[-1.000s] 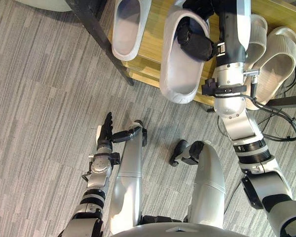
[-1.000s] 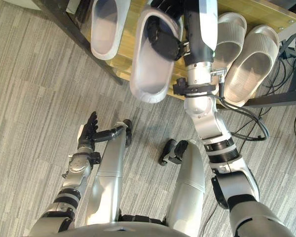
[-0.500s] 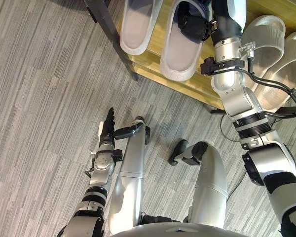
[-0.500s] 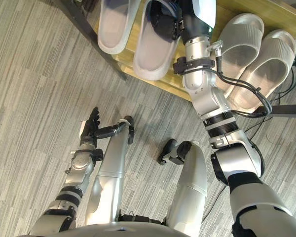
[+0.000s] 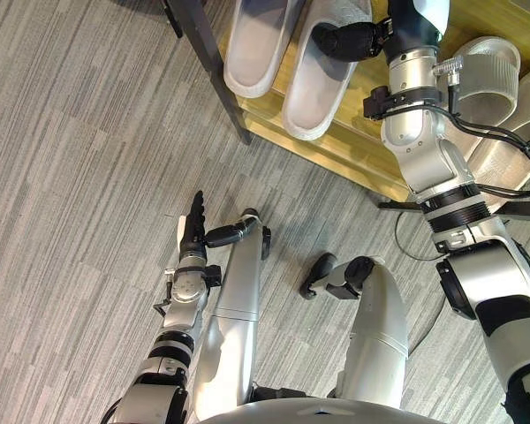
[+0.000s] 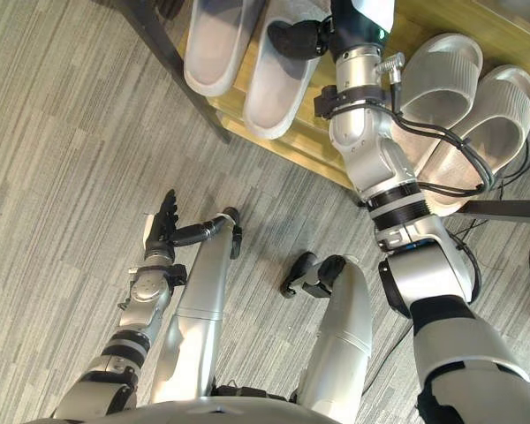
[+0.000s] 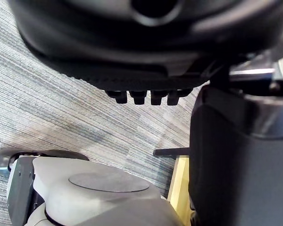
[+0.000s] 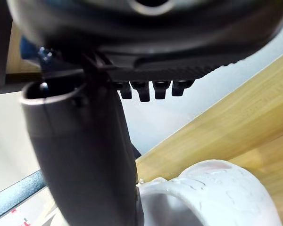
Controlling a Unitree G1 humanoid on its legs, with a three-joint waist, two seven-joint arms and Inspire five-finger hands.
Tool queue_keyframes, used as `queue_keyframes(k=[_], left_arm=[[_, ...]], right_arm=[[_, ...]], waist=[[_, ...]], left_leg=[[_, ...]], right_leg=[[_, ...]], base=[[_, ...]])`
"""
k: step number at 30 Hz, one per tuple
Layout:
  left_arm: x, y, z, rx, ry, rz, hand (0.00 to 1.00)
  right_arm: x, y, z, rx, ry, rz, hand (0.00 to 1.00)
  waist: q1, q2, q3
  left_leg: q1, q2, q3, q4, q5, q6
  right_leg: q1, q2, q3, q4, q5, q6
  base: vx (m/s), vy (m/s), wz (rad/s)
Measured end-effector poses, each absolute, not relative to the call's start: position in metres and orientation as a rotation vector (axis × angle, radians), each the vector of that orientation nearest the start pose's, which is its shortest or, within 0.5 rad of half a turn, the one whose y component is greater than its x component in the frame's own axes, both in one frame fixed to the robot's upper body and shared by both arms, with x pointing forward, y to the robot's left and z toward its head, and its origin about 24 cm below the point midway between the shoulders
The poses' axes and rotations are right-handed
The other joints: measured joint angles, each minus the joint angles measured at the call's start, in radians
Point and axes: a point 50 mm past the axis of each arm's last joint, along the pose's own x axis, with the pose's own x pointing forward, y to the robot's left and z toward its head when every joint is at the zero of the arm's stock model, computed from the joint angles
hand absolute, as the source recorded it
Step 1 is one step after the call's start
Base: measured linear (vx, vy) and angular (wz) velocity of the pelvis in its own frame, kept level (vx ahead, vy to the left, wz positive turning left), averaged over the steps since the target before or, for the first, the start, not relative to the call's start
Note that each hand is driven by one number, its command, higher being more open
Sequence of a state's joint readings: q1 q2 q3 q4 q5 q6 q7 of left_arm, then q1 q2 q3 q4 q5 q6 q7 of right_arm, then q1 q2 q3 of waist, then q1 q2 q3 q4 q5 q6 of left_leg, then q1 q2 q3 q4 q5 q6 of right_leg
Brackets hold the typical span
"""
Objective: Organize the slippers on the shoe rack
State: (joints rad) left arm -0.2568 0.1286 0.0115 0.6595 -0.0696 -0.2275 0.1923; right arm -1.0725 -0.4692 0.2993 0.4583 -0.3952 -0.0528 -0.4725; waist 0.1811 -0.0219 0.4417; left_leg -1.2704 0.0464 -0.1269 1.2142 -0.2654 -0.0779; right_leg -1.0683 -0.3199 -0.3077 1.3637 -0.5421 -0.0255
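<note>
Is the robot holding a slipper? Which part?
Cannot tell: its right hand is at the strap of a pale slipper on the rack. The left hand holds nothing.

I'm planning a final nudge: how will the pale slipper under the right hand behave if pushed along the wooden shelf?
The pale slipper looks like thick moulded foam: probably light, fairly stiff. Lying flat on the wooden shelf, it should slide, not roll. Its near end is at the shelf's edge; pulling might drop it.

Pale slipper pair (image 5: pixel 256 44), on shoe rack (image 5: pixel 353 152): toe ends cut off at top edge.
Ribbed slipper pair (image 6: pixel 446 75), same rack: near ends partly behind right arm (image 6: pixel 371 159).
</note>
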Motion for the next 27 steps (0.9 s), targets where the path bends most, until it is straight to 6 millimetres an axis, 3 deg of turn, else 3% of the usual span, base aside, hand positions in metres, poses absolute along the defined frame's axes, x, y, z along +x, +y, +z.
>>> queue_keyframes(k=[9, 12, 17, 18, 27], left_arm=[[0.285, 0.186, -0.019, 0.091, 0.194, 0.211, 1.00], [0.284, 0.188, -0.020, 0.095, 0.203, 0.215, 1.00], [0.282, 0.194, -0.025, 0.101, 0.251, 0.235, 1.00], [0.281, 0.197, -0.027, 0.108, 0.264, 0.241, 1.00], [0.277, 0.206, -0.032, 0.093, 0.315, 0.289, 1.00]], right_arm=[[0.370, -0.136, 0.297, -0.802, -0.866, -0.329, 1.00], [0.359, -0.134, 0.287, -0.711, -0.879, -0.315, 1.00], [0.332, -0.122, 0.249, -0.484, -0.850, -0.271, 1.00], [0.325, -0.118, 0.232, -0.383, -0.803, -0.261, 1.00], [0.301, -0.099, 0.147, 0.006, -0.449, -0.215, 1.00]], waist=[[-0.005, 0.000, -0.009], [-0.008, 0.000, -0.009], [-0.022, -0.004, -0.014], [-0.027, -0.007, -0.016], [-0.046, -0.014, -0.021]], left_leg=[[0.008, 0.010, 0.009, -0.001, 0.000, -0.001], [0.020, 0.018, 0.015, -0.002, -0.001, -0.001], [0.051, 0.031, 0.018, -0.013, -0.006, -0.005], [0.065, 0.034, 0.019, -0.021, -0.007, -0.006], [0.105, 0.058, 0.025, -0.039, -0.017, -0.017]], right_leg=[[0.000, 0.006, 0.008, 0.000, 0.000, 0.000], [0.005, 0.012, 0.013, -0.001, 0.000, 0.000], [0.032, 0.026, 0.016, -0.016, -0.002, 0.004], [0.043, 0.029, 0.016, -0.024, -0.002, 0.004], [0.076, 0.054, 0.019, -0.053, 0.000, 0.006]], base=[[0.00, -0.004, -0.02], [0.00, -0.011, -0.06], [0.00, -0.016, -0.06], [0.00, -0.024, -0.07], [0.01, -0.015, -0.06]])
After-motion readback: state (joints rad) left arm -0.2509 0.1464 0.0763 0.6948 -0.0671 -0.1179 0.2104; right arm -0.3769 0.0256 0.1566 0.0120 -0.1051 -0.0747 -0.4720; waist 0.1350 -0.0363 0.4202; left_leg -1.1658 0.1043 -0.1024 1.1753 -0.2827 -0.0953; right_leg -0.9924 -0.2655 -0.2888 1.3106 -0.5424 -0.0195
